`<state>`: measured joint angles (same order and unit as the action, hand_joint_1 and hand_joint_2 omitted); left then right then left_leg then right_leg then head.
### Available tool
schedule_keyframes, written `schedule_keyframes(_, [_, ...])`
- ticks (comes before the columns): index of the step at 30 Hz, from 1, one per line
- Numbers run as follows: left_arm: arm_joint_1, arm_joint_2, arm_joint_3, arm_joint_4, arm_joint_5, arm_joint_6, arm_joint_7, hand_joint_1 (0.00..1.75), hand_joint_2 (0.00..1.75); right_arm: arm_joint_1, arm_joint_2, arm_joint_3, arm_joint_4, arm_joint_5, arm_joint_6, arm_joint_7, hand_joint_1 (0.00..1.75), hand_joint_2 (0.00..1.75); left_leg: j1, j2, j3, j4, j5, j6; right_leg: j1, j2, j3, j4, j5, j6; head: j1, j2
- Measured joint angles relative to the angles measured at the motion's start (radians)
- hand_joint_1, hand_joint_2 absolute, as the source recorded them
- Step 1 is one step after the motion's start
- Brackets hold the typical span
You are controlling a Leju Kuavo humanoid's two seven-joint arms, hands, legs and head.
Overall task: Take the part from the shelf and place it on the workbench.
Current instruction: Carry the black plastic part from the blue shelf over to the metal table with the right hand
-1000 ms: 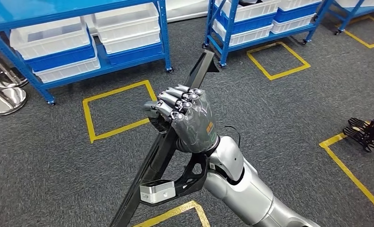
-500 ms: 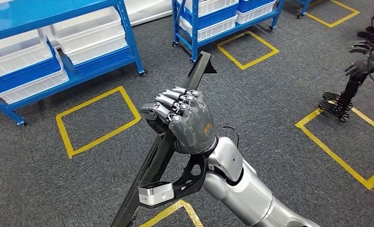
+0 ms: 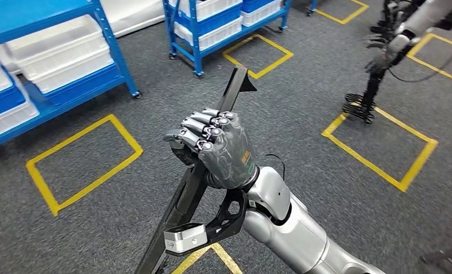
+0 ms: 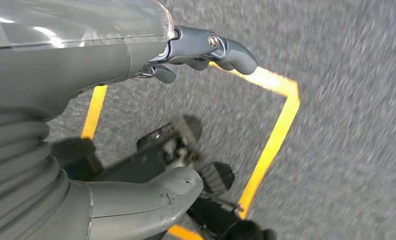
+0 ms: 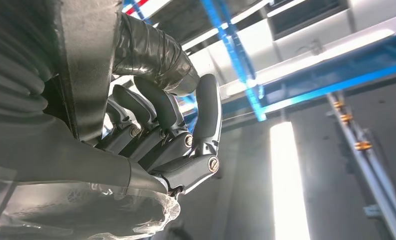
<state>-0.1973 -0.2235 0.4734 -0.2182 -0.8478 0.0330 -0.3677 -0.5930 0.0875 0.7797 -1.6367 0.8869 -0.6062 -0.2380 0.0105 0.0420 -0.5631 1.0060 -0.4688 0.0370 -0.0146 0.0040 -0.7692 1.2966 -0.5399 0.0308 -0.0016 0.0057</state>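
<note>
Overhead, right robot hand (image 3: pixel 215 148) grips the black part (image 3: pixel 235 91); wrist-side, left robot hand (image 4: pixel 135 100) hangs released.

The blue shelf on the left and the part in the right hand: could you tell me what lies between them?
In the head view, only grey carpet with a yellow tape square lies between the shelf and the part.

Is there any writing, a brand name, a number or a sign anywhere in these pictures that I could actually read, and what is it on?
No text can be read here.
Small orange and green marks on the back of the right hand, which grips the long black part: too small to tell whether they are words.
Yellow tape squares on the floor: plain outlines, no lettering.
White bins on the blue shelves: no label shows.
Left hand: no markings.
</note>
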Motion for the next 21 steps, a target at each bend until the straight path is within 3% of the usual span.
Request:
schedule_keyframes(2, [0.0, 0.0, 0.0, 0.0, -0.001, -0.004, 0.003, 0.0, 1.75, 0.003, -0.002, 0.0, 0.0, 0.004, -0.006, 0.0, 1.75, 1.75, -0.001, 0.025, 0.001, 0.004, -0.005, -0.004, 0.002, -0.024, 0.07, -0.113, 0.054, -0.004, 0.0, 0.0])
schedule_keyframes(4, [-0.001, 0.001, -0.001, 0.0, -0.003, -0.005, 0.004, 0.0, 1.75, 0.004, -0.003, 0.0, -0.002, 0.009, -0.013, 0.002, 1.75, 1.75, -0.006, 0.043, 0.001, 0.012, -0.012, -0.012, 0.011, -0.059, 0.134, -0.226, 0.086, -0.016, 0.0, 0.0])
schedule_keyframes(5, [-0.002, 0.002, -0.001, 0.0, -0.004, -0.004, 0.004, 0.0, 1.75, 0.005, -0.003, 0.0, -0.003, 0.011, -0.016, 0.002, 1.75, 1.75, -0.008, 0.052, 0.001, 0.015, -0.015, -0.016, 0.015, -0.067, 0.145, -0.25, 0.088, -0.022, 0.0, 0.0])
schedule_keyframes(7, [-0.002, 0.003, -0.002, 0.0, -0.004, -0.004, 0.005, 0.0, 1.75, 0.007, -0.005, 0.0, -0.005, 0.013, -0.02, 0.004, 1.75, 1.75, -0.01, 0.069, 0.004, 0.016, -0.018, -0.025, 0.018, -0.048, 0.142, -0.254, 0.089, -0.034, -0.001, 0.0])
schedule_keyframes(8, [-0.003, 0.004, -0.002, 0.0, -0.004, -0.004, 0.005, 0.0, 1.75, 0.008, -0.006, 0.0, -0.006, 0.013, -0.021, 0.004, 1.75, 1.75, -0.007, 0.064, 0.005, 0.018, -0.023, -0.031, 0.017, -0.037, 0.143, -0.256, 0.091, -0.039, -0.001, 0.0])
schedule_keyframes(10, [-0.005, 0.004, -0.003, 0.0, -0.004, -0.004, 0.005, 0.0, 1.75, 0.009, -0.007, 0.0, -0.008, 0.013, -0.022, 0.005, 1.75, 1.75, -0.002, 0.022, -0.011, 0.061, -0.058, -0.04, 0.011, -0.018, 0.145, -0.262, 0.096, -0.05, -0.001, 0.0])
schedule_keyframes(12, [-0.003, 0.006, -0.004, 0.0, -0.004, -0.002, 0.005, 0.0, 1.75, 0.01, -0.007, 0.0, -0.009, 0.013, -0.023, 0.005, 1.75, 1.75, 0.001, -0.023, -0.063, 0.177, -0.12, -0.045, 0.009, 0.003, 0.145, -0.263, 0.099, -0.056, -0.001, 0.0])
schedule_keyframes(14, [0.0, 0.009, -0.004, 0.0, -0.005, 0.005, 0.006, 0.0, 1.75, 0.015, -0.008, 0.0, -0.009, 0.013, -0.024, 0.006, 1.75, 1.75, 0.001, -0.033, -0.118, 0.286, -0.152, -0.046, 0.01, 0.029, 0.144, -0.261, 0.099, -0.058, -0.001, 0.0])
schedule_keyframes(15, [0.001, 0.01, -0.005, 0.0, -0.005, 0.01, 0.006, 0.0, 1.75, 0.018, -0.009, 0.0, -0.009, 0.013, -0.025, 0.007, 1.75, 1.75, 0.001, -0.034, -0.124, 0.293, -0.14, -0.045, 0.011, 0.044, 0.144, -0.26, 0.099, -0.058, -0.001, 0.0])
schedule_keyframes(16, [0.001, 0.011, -0.005, 0.0, -0.005, 0.013, 0.005, 0.0, 1.75, 0.019, -0.009, 0.0, -0.009, 0.013, -0.026, 0.007, 1.75, 1.75, 0.001, -0.038, -0.113, 0.261, -0.109, -0.042, 0.011, 0.058, 0.145, -0.258, 0.099, -0.058, -0.001, 0.0])
schedule_keyframes(18, [-0.001, 0.014, -0.005, 0.0, -0.005, 0.015, 0.003, 0.0, 1.75, 0.02, -0.009, 0.0, -0.01, 0.014, -0.027, 0.007, 1.75, 1.75, 0.002, -0.071, -0.058, 0.131, -0.035, -0.033, 0.011, 0.084, 0.144, -0.254, 0.099, -0.056, -0.001, 0.0])
schedule_keyframes(19, [-0.002, 0.014, -0.006, 0.0, -0.004, 0.014, 0.001, 0.0, 1.75, 0.02, -0.009, 0.0, -0.011, 0.015, -0.027, 0.007, 1.75, 1.75, 0.002, -0.091, -0.034, 0.075, -0.015, -0.029, 0.01, 0.096, 0.141, -0.252, 0.1, -0.053, -0.001, 0.0])
schedule_keyframes(21, [-0.004, 0.015, -0.007, 0.0, -0.007, 0.008, -0.003, 0.0, 1.75, 0.022, -0.009, 0.0, -0.012, 0.016, -0.029, 0.007, 1.75, 1.75, 0.001, -0.115, -0.016, 0.03, -0.009, -0.024, 0.006, 0.116, 0.133, -0.252, 0.105, -0.041, -0.001, 0.0])
